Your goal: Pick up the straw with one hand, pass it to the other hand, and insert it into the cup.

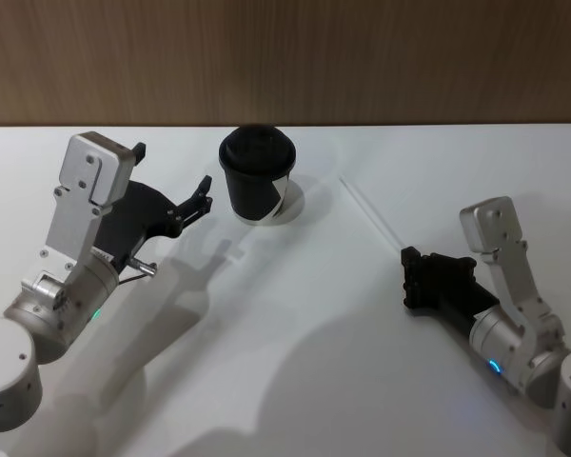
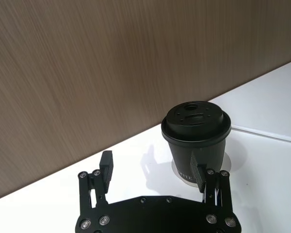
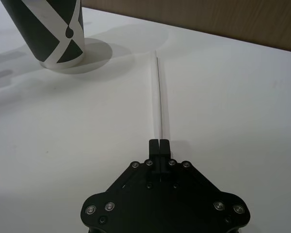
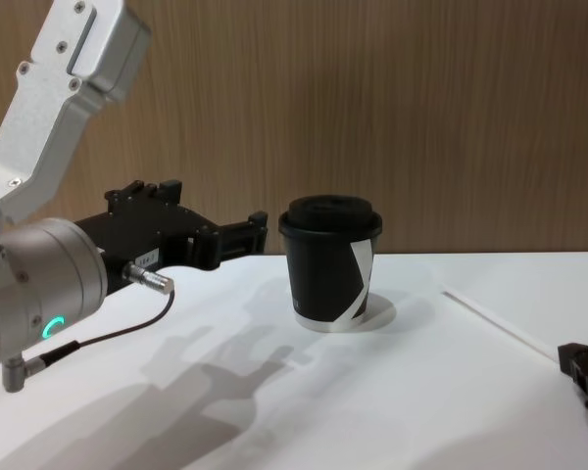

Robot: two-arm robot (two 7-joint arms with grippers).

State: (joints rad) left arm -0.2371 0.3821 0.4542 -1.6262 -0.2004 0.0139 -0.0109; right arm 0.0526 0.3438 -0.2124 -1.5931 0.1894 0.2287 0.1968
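Observation:
The straw (image 1: 371,209) lies flat on the white table, to the right of the cup (image 1: 255,181). The cup is black with a domed lid and stands upright. My right gripper (image 1: 410,261) sits low at the table with its fingers shut. In the right wrist view its tips (image 3: 159,142) meet the straw's (image 3: 158,97) near end, and I cannot tell whether they touch it. My left gripper (image 1: 171,171) hovers wide open just left of the cup, with nothing between its fingers. In the left wrist view the cup (image 2: 196,141) stands just ahead of one finger (image 2: 199,172).
A wood-panelled wall (image 1: 285,57) rises along the table's far edge, just behind the cup. In the chest view the left gripper (image 4: 216,211) is held low over the table, and a thin cable (image 4: 98,338) hangs from that arm.

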